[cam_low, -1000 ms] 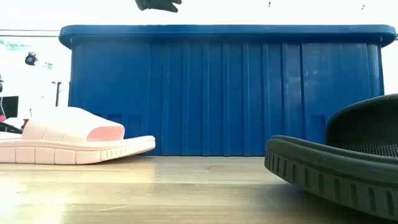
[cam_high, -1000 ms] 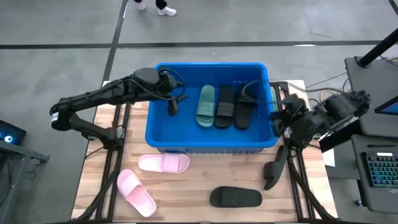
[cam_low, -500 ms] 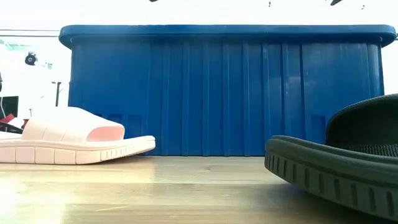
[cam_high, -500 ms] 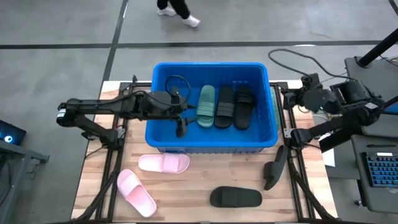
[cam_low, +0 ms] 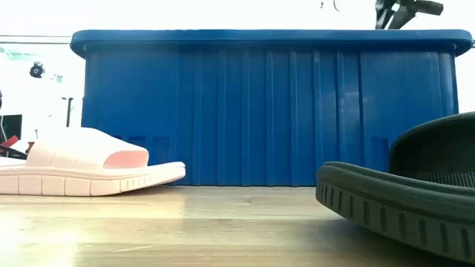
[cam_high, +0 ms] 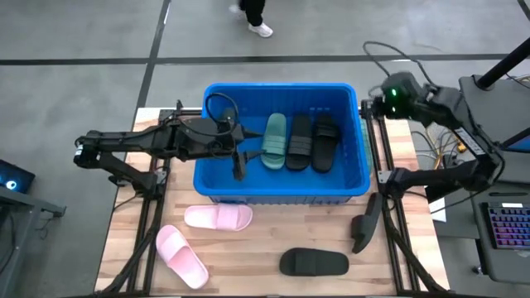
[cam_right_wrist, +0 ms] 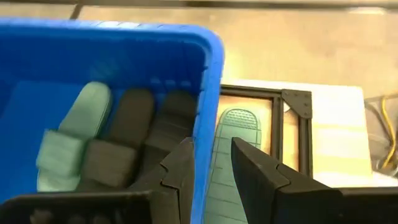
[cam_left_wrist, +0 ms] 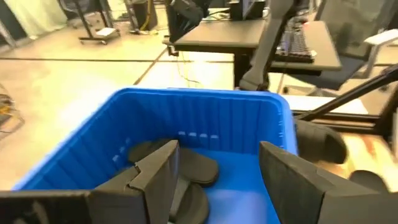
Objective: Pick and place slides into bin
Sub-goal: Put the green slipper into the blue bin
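The blue bin (cam_high: pixel 281 186) stands mid-table. In it lie a green slide (cam_high: pixel 273 141) and two black slides (cam_high: pixel 299 141) (cam_high: pixel 325 141). My left gripper (cam_high: pixel 238 164) hangs open over the bin's left part with nothing between its fingers (cam_left_wrist: pixel 155 180). My right gripper (cam_high: pixel 374 106) is above the bin's far right corner, fingers (cam_right_wrist: pixel 255 168) a little apart and holding nothing. Below it, outside the bin wall (cam_right_wrist: pixel 208 93), another green slide (cam_right_wrist: pixel 233 143) lies sole up. Two pink slides (cam_high: pixel 218 217) (cam_high: pixel 182 257) and a black slide (cam_high: pixel 313 262) rest flat on the near table.
A further black slide (cam_high: pixel 364 222) sits at the table's right edge by the metal frame. The low view shows a pink slide (cam_low: pixel 89 170) and a black slide (cam_low: pixel 401 200) in front of the bin's wall (cam_low: pixel 267 111). A person's legs (cam_high: pixel 252 12) pass beyond the table's far edge.
My left gripper has moved from the bin's far left part toward the near edge, staying open above the bin. My right gripper has swung from the bin's right rim toward the far edge and turned. The slides have not moved.
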Robot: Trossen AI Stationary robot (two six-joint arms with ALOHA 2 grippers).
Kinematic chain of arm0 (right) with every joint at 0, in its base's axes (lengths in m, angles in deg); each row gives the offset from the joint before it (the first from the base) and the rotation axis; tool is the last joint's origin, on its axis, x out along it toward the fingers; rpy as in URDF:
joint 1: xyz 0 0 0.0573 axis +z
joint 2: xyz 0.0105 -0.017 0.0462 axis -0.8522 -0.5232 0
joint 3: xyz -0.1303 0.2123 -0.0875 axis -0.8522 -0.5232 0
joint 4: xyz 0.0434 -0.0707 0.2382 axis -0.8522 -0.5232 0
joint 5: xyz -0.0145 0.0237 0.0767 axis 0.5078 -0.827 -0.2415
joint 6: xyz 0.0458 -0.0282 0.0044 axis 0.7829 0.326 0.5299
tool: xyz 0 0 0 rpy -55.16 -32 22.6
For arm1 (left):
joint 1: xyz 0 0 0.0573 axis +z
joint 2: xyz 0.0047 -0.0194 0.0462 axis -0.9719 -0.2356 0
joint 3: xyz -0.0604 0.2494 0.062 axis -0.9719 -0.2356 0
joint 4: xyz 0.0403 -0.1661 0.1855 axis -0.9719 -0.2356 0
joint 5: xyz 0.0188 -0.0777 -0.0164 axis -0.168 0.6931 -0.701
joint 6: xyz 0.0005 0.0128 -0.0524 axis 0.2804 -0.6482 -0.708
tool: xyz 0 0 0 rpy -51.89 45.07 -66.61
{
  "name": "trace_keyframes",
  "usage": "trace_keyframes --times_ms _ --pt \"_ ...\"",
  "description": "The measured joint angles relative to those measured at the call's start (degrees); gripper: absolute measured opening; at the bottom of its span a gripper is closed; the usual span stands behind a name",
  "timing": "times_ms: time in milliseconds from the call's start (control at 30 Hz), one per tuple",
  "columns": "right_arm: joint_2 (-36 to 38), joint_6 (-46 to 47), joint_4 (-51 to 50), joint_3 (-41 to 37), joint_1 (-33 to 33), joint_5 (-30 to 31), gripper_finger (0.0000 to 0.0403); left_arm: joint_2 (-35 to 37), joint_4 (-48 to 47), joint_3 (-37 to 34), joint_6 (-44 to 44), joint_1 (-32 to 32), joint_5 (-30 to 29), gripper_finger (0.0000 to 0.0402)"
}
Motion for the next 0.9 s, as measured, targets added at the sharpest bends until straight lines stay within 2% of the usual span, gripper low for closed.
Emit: trace_keyframes --times_ms 167,333,600,767,900 --pt "-2.45 1.90 2.07 -0.01 -9.57 -0.67 0.0095 1.01 -0.27 0.17 0.69 0.00 -4.81 0.0205" --pt "-4.36 12.07 2.36 -0.74 -14.19 -0.37 0.0096 1.61 -0.06 0.20 2.46 0.07 -9.08 0.0205" --pt "-5.54 33.84 0.51 -5.98 -15.10 2.71 0.0096 2.69 0.16 0.20 5.89 0.55 -10.86 0.0205" --pt "-4.11 52.56 1.67 -11.34 -14.72 4.27 0.0096 3.74 0.30 0.20 9.54 1.00 -11.16 0.0205" --pt "-3.68 56.36 7.77 -15.55 -13.21 5.27 0.0096 4.59 1.50 0.20 12.34 2.05 -11.25 0.0205"
